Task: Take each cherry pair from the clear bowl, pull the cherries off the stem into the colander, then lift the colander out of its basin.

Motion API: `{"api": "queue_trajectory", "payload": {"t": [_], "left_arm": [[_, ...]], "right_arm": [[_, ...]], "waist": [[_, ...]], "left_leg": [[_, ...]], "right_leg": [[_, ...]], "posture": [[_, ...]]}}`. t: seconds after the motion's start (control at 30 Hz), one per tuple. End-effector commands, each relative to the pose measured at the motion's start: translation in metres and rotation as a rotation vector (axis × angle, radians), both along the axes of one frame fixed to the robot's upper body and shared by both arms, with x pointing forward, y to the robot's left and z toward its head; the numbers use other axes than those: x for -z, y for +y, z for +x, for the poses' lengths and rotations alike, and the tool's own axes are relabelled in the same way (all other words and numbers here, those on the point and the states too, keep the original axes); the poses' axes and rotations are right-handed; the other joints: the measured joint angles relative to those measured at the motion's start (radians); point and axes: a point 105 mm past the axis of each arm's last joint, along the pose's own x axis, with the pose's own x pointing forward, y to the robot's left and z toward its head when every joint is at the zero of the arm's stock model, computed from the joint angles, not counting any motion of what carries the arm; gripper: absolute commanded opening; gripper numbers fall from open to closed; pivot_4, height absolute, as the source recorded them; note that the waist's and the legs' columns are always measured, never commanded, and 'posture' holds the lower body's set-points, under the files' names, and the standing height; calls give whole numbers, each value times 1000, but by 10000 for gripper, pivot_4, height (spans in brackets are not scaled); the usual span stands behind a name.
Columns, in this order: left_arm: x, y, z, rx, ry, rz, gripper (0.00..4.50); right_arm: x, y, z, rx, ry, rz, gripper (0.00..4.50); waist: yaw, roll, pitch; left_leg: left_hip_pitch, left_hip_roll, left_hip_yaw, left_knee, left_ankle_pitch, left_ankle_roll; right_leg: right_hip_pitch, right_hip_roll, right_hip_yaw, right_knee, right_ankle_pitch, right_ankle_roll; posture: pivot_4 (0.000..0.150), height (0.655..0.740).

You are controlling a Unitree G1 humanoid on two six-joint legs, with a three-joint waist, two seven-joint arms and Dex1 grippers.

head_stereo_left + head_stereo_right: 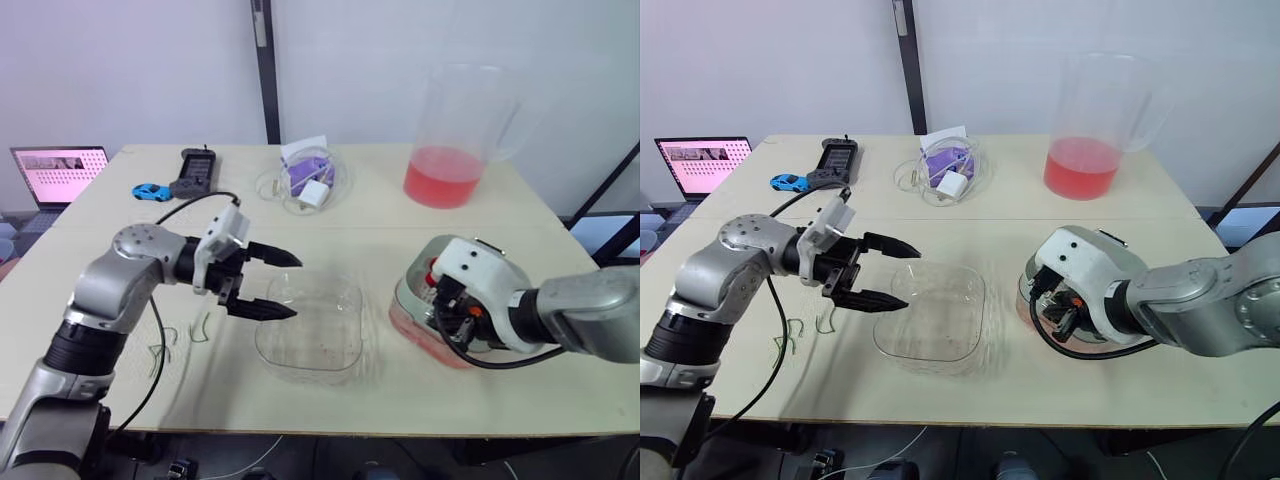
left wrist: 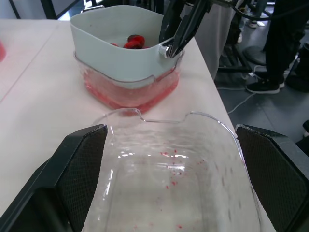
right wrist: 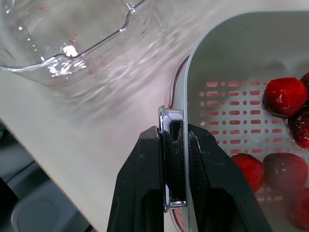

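Note:
The clear bowl [image 1: 310, 335] sits at the table's middle front, holding no cherries, just red specks. My left gripper [image 1: 295, 287] hovers open at its left rim, one finger above the other, nothing between them. To the right stands the white colander [image 2: 120, 58] inside its basin [image 2: 130, 89] of pink water. Several red cherries [image 3: 282, 96] lie on the colander's slotted floor. My right gripper [image 3: 174, 133] is shut on the colander's near rim, pinching a small metal handle [image 3: 170, 121] there. Green stems [image 1: 200, 330] lie on the table left of the bowl.
A large pitcher [image 1: 450, 140] with pink liquid stands at the back right. A plastic bag with a charger [image 1: 305, 185], a black handheld device [image 1: 195, 170], a blue toy car [image 1: 152, 191] and a laptop [image 1: 58, 172] line the back left. The basin is close to the table's front edge.

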Motion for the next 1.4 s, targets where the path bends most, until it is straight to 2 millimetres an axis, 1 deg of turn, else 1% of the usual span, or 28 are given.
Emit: {"api": "queue_trajectory", "payload": {"t": [0.03,0.17,0.3,0.43,0.93,1.23,1.4], "left_arm": [[-7,-4,-1,25,-42,0,45000],[-8,-5,0,30,-45,0,45000],[-9,-5,2,34,-49,2,45000],[-10,-7,2,37,-52,3,45000],[-8,-3,4,31,-53,14,45000],[-9,-2,4,30,-58,15,45000],[-8,-2,4,30,-56,14,45000]], "right_arm": [[-24,-2,-1,-30,-92,-24,1758],[-32,-7,0,-31,-107,-24,1758],[-42,-12,-4,-33,-112,-28,1758],[-47,-16,-6,-40,-119,-48,1758],[-58,-17,-9,-94,-151,-76,1758],[-51,-16,-12,-131,-120,-90,1758],[-39,-17,-12,-132,-88,-111,1758]], "waist": [[0,0,0],[1,0,0],[2,0,0],[2,0,0],[1,0,0],[1,0,0],[2,0,0]], "left_leg": [[0,0,0,0,0,0],[0,0,0,0,0,0],[0,0,0,0,0,0],[0,0,0,0,0,0],[0,0,0,0,0,0],[0,0,0,0,0,0],[0,0,0,0,0,0]], "right_leg": [[0,0,0,0,0,0],[0,0,0,0,0,0],[0,0,0,0,0,0],[0,0,0,0,0,0],[0,0,0,0,0,0],[0,0,0,0,0,0],[0,0,0,0,0,0]], "posture": [[1500,7332],[1500,7332],[1500,7332],[1500,7332],[1500,7332],[1500,7332],[1500,7332]]}}
